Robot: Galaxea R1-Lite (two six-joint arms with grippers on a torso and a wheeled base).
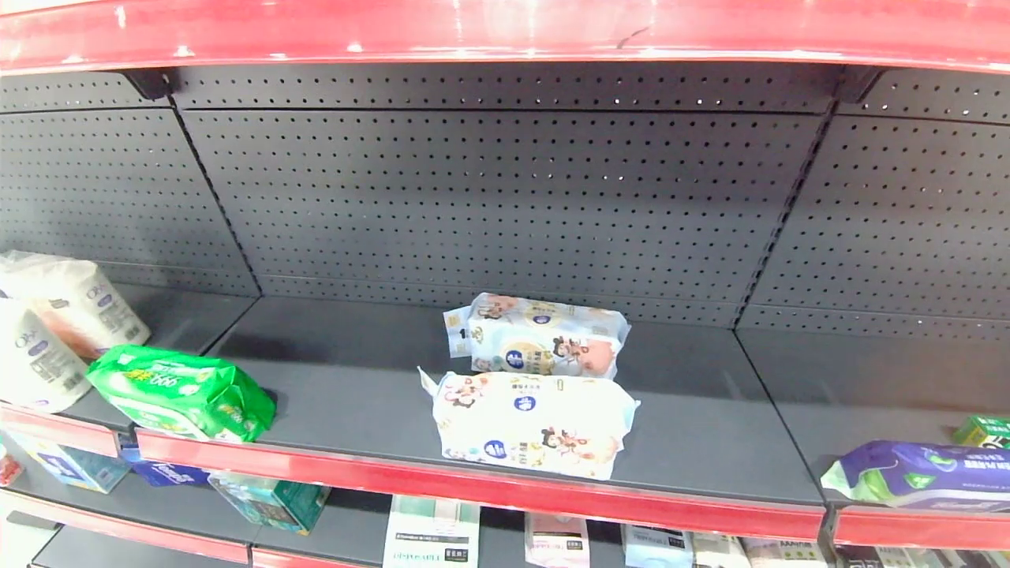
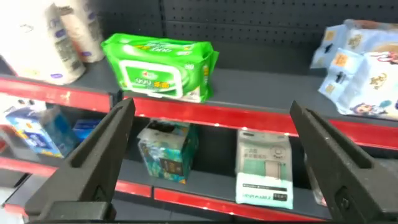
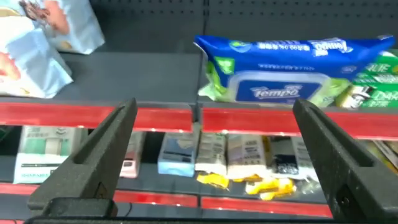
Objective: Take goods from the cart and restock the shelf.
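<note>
Two pale cartoon-print tissue packs lie on the grey shelf (image 1: 347,371): one near the front edge (image 1: 533,422), one behind it (image 1: 544,335). The left wrist view has them at the side (image 2: 364,68), and the right wrist view too (image 3: 31,59). A green wipes pack (image 1: 181,392) (image 2: 160,66) sits at the shelf's left front. My left gripper (image 2: 211,155) hangs open in front of the red shelf lip, below the green pack. My right gripper (image 3: 211,155) is open too, facing the lip under a blue wipes pack (image 3: 292,68) (image 1: 923,473).
White paper rolls (image 1: 47,331) stand at the far left. A green box (image 1: 982,430) sits behind the blue pack. Lower shelves hold several boxed and bagged goods (image 2: 168,149) (image 3: 205,152). The upper red shelf edge (image 1: 505,31) overhangs. Bare shelf lies between the green pack and the tissue packs.
</note>
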